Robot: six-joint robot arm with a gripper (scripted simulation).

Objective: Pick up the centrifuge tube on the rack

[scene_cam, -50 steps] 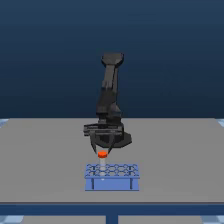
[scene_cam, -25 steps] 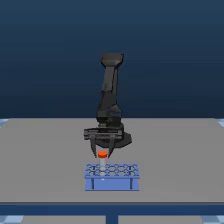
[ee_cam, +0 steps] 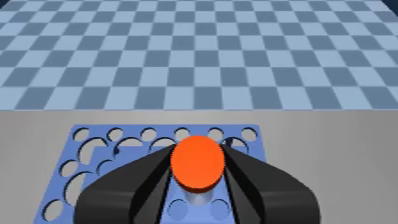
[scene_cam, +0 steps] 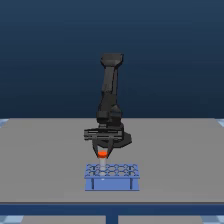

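Exterior and wrist views of a single arm at the moment of grasping. The gripper [scene_cam: 103,151] hangs just above the rack [scene_cam: 111,183], toward the exterior view's left end of it, with the tube [scene_cam: 103,154] caught between its two dark fingers [ee_cam: 133,182]. In the wrist view the orange-red cap fills the gap between the fingers, which press against it on both sides; the jaws are therefore clenched on the tube [ee_cam: 196,162], not released. The pale body of the tube shows only as a short stretch below the cap, and still runs down into the rack, so its tip has not yet left its hole.

Compared with the exterior views of a second and half a second earlier, the cap still sits at about the same height above the rack's [ee_cam: 124,137] top, and the fingers have closed in around it. The rack itself has not shifted on the grey table [scene_cam: 45,160]. This is judged to mean that the grasp is made and the withdrawal has yet to begin; the task appears near completion, needing only straight upward travel to clear the rack.
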